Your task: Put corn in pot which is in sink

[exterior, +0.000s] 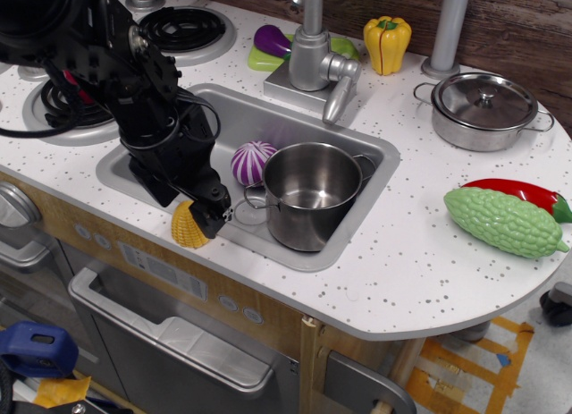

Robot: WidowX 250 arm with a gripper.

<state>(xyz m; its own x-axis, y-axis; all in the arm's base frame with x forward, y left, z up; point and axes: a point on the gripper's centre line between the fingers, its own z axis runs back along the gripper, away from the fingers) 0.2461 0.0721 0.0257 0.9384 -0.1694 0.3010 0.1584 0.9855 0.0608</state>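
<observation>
The yellow corn (185,228) stands slightly tilted on the counter's front lip, at the front left corner of the sink (234,119). My black gripper (203,215) is down on the corn's upper right side and is open, hiding its top. The tall steel pot (308,198) stands open and empty in the right half of the sink, just right of the gripper. The silver tap (315,54) rises behind the sink.
A purple striped ball (253,162) lies in the sink against the pot's left side. A lidded steel pot (484,110), a green gourd (505,222) and a red chili (523,192) sit at right. A yellow pepper (387,43) is behind; stove burners (183,25) are at left.
</observation>
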